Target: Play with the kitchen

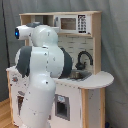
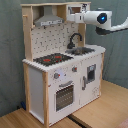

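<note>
The kitchen [image 2: 60, 75] is a tall white and light-wood toy unit, seen in both exterior views. Its red-ringed black hob [image 2: 52, 59] sits left of the grey sink [image 2: 82, 50] and black tap [image 2: 75, 39]. Below are two knobs [image 2: 56, 76] and the oven door [image 2: 64, 95]. A grey hood [image 2: 48, 20] hangs under the top shelf. My gripper [image 2: 73, 17] is high up at the upper shelf compartment, right of the hood and above the tap. In the first exterior view my white arm [image 1: 42, 65] covers the kitchen's [image 1: 92, 75] left half and hides the gripper.
A rounded white counter [image 1: 102, 79] sticks out past the sink [image 1: 80, 75] on the first exterior view's right. A microwave panel [image 1: 70, 23] fills the right part of the upper shelf. The unit stands on a wooden floor [image 2: 100, 112] before a grey curtain [image 2: 10, 55].
</note>
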### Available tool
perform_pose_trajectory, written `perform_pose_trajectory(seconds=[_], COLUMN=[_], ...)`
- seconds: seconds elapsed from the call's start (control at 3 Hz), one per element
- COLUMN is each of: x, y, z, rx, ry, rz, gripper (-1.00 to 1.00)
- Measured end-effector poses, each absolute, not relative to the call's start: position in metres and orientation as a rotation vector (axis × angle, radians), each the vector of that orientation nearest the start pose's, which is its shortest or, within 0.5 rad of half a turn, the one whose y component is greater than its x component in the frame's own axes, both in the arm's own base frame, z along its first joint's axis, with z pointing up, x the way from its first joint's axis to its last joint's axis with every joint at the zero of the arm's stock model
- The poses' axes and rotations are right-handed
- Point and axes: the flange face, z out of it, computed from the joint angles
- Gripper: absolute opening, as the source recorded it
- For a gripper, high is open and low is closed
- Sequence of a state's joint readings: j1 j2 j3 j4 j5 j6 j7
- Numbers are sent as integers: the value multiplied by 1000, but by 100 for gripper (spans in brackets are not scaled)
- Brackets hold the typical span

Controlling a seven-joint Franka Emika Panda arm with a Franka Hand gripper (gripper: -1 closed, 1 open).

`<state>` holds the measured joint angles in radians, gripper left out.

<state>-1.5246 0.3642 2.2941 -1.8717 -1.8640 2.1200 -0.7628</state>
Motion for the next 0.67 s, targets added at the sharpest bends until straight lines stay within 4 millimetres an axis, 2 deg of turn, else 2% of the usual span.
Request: perform_pose_trajectory(seconds=[0.33,0.67], x=[468,465], y=[273,260], z=[701,710], rx=[735,753], ry=[1417,1413], rz=[427,405], gripper=[100,100])
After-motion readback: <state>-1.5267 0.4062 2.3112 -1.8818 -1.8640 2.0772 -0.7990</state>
